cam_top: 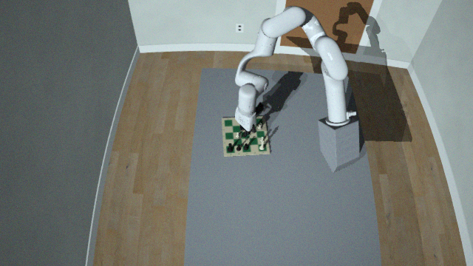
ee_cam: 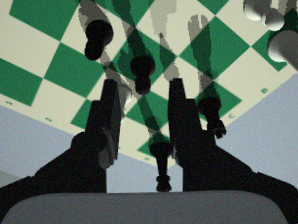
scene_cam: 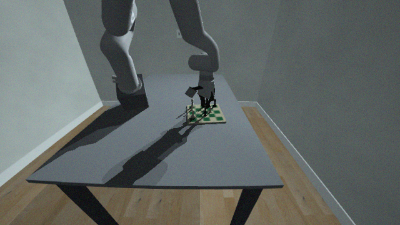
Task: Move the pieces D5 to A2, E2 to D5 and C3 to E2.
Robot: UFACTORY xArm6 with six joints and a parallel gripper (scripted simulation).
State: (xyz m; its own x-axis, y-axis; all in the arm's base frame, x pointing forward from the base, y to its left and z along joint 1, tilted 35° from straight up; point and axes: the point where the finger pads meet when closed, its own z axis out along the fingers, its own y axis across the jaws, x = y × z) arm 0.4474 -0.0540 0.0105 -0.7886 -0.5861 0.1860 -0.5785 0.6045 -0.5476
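The white arm (scene_cam: pixel 210 47) reaches over the chessboard (scene_cam: pixel 220 119).

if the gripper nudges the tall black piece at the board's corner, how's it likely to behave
The tall black piece would probably tip rather than slide far, being narrow and tall over a small round base. It looks rigid, so it likely won't bend. If toppled, its round base suggests it could roll.

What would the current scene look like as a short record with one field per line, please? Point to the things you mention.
robot: one white arm (cam_top: pixel 334 59) (scene_cam: pixel 200 26)
hand: partly open, above the board, no piece clearly held (ee_cam: pixel 145 82)
board: green and cream squares (cam_top: pixel 224 152) (scene_cam: pixel 222 121) (ee_cam: pixel 25 70)
table: grey top (cam_top: pixel 281 207) (scene_cam: pixel 187 156)
pieces: black and white, those beyond the hand upright
light: long shadows across table and board
unclear: piece count, some hidden by hand
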